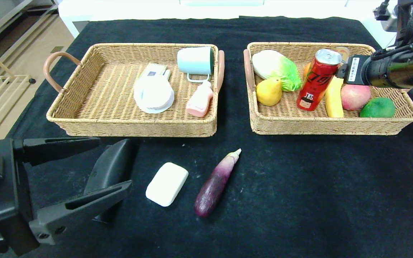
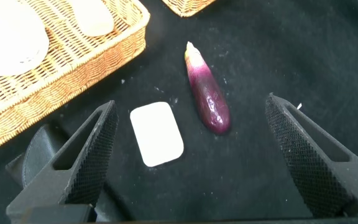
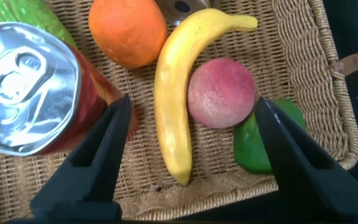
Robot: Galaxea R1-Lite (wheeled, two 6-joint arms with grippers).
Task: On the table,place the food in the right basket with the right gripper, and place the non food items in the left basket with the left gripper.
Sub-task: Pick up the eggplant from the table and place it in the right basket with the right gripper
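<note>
Broadly, counter (image 1: 299, 200): black cloth surface carrying two wicker baskets side by side at the far half, loose items on the near half
Left basket (image 1: 63, 120): holds a mint cup (image 1: 194, 60) lying on its side, a white round dish (image 1: 153, 95), a white flat device (image 1: 152, 70) behind the dish and a pink bottle (image 1: 200, 101)
Right basket (image 1: 335, 125): holds a cabbage (image 1: 275, 68), a pear (image 1: 268, 92), a red can (image 1: 317, 80) standing tilted, an orange (image 3: 128, 30), a banana (image 1: 334, 98), a pink apple (image 1: 355, 96) and a green lime (image 1: 378, 107)
Left gripper (image 2: 191, 158): low over the near left of the counter, fingers (image 2: 92, 155) spread wide and holding nothing; in the left wrist view the soap and eggplant lie between and beyond them
Right gripper (image 3: 188, 155): above the right basket beside the can, fingers (image 3: 101, 162) wide apart, gripping nothing; banana and apple show between them
Eggplant (image 1: 216, 184): purple, lying on the bare counter in front of the gap between baskets, pale stem end toward the baskets
Soap (image 1: 167, 184): white rounded bar, on the counter just beside the eggplant, on its left, not touching
</note>
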